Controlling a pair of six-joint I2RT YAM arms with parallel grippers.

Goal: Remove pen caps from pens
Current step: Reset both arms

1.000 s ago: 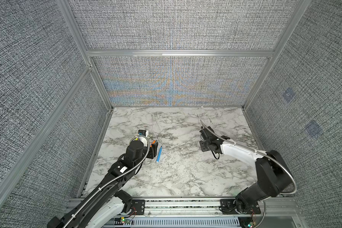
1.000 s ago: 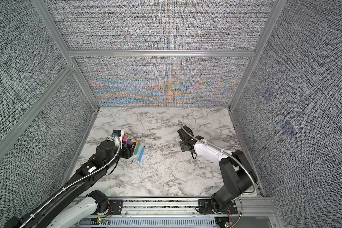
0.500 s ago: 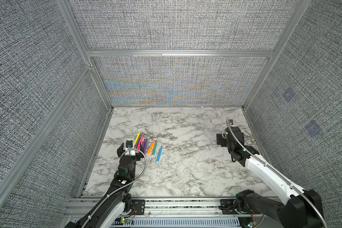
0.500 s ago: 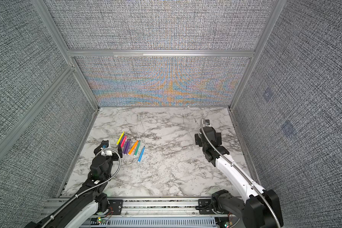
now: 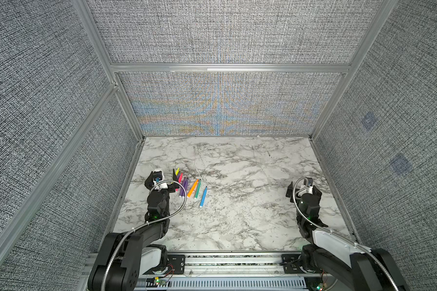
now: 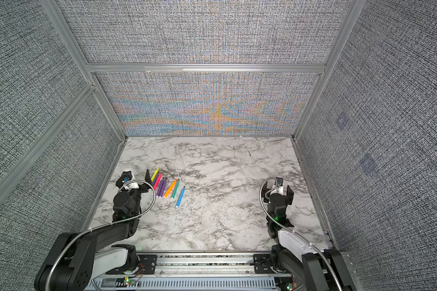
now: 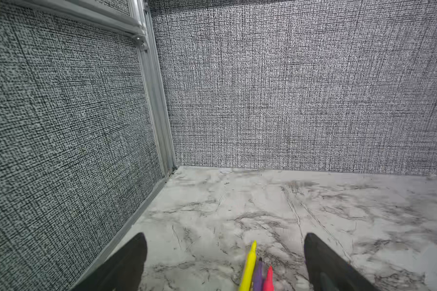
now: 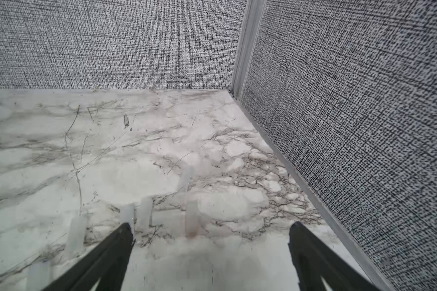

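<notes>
Several pens lie side by side on the marble table (image 5: pixel 237 214), left of centre: yellow (image 5: pixel 177 171), pink (image 5: pixel 180 176), purple (image 5: pixel 183 188), orange (image 5: pixel 192 188), green (image 5: pixel 197 190) and blue (image 5: pixel 203 197). Both top views show the row, its blue pen (image 6: pixel 180 197) outermost. My left gripper (image 5: pixel 162 175) stands open just left of the row; in the left wrist view the left gripper (image 7: pixel 225 236) has the yellow pen (image 7: pixel 249 267) and pink pen (image 7: pixel 268 279) tips between its spread fingers, untouched. My right gripper (image 5: pixel 303 187) is open at the far right. Several clear pen caps (image 8: pixel 145 210) lie loose ahead of the right gripper (image 8: pixel 210 225).
Grey fabric walls with aluminium posts enclose the table on three sides. The left wall (image 7: pixel 61 151) is close beside the left gripper, the right wall (image 8: pixel 363 151) close beside the right one. A metal rail (image 5: pixel 232 262) runs along the front edge.
Both arms have drawn back toward the front edge. The left gripper came off the pens, uncovering the row. The right gripper moved from the centre to the right wall. Both opened.
</notes>
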